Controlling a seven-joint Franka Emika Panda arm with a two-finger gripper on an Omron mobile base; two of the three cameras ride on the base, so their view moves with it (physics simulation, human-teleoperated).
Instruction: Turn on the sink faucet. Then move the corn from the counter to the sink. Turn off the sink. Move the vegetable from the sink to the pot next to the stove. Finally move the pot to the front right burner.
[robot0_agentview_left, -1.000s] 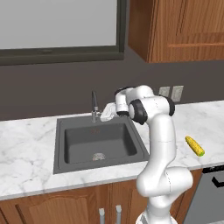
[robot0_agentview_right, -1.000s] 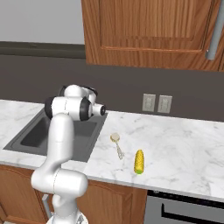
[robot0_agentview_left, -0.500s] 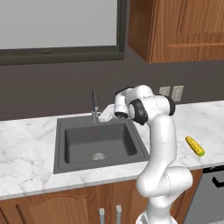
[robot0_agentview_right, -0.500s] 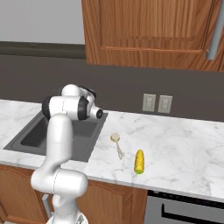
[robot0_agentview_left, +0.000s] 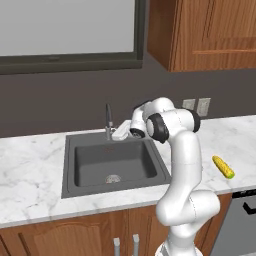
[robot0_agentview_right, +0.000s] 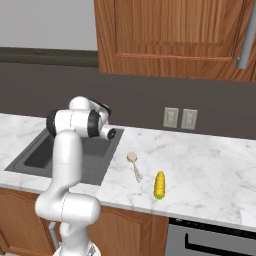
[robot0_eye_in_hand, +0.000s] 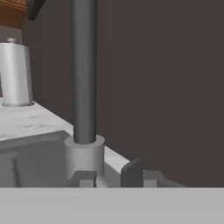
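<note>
The white arm reaches left over the back edge of the sink (robot0_agentview_left: 112, 162), and its end effector (robot0_agentview_left: 120, 134) sits right beside the base of the sink faucet (robot0_agentview_left: 108, 120), low against the table (robot0_agentview_left: 30, 165). Through the hand view the faucet's dark upright spout (robot0_eye_in_hand: 84, 70) stands very close in front, rising out of a pale grey collar at its foot, and one dark fingertip pokes up at the bottom, just to the right of that collar's lower edge. The jaws stand at a narrow gap; I cannot tell whether either tip actually touches the faucet base. No water can be seen from where I stand.

The sink is a dark grey basin with a round metal drain (robot0_agentview_left: 112, 178) in its floor. The corn (robot0_agentview_left: 223, 166) lies on the white marble table well to the right of the basin, out past the arm's body; in the right base view the corn (robot0_agentview_right: 159, 184) rests near the front edge, with a small pale spoon (robot0_agentview_right: 134, 164) lying just beside it toward the sink. Two wall outlets (robot0_agentview_right: 180, 118) sit on the dark backsplash behind. A grey metal canister (robot0_eye_in_hand: 15, 73) stands on the marble off to the left in the hand view.
</note>
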